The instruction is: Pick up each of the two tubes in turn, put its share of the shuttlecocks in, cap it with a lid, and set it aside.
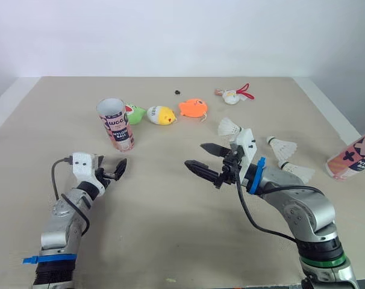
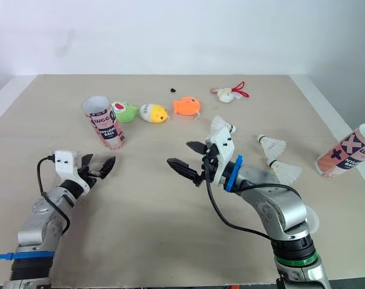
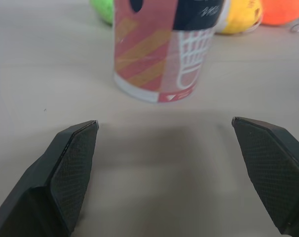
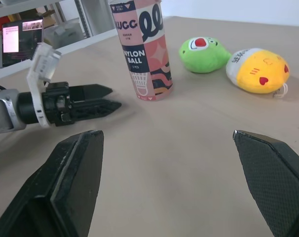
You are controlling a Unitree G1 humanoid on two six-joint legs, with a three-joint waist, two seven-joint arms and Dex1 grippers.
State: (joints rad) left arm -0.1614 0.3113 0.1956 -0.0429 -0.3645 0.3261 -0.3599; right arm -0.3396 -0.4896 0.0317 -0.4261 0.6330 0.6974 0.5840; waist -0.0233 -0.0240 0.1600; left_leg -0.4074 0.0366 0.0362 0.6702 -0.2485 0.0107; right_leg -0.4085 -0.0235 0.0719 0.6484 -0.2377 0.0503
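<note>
Over the table (image 1: 170, 241), left gripper (image 1: 118, 170) near the standing tube (image 1: 116, 123), right gripper (image 1: 194, 155) alongside, both empty, fingers apart

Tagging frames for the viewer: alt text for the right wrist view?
An upright pink shuttlecock tube stands on a tan table ahead of the open right gripper. The left gripper, also open, points toward the tube's base; a green plush and a yellow plush lie beside the tube.
</note>
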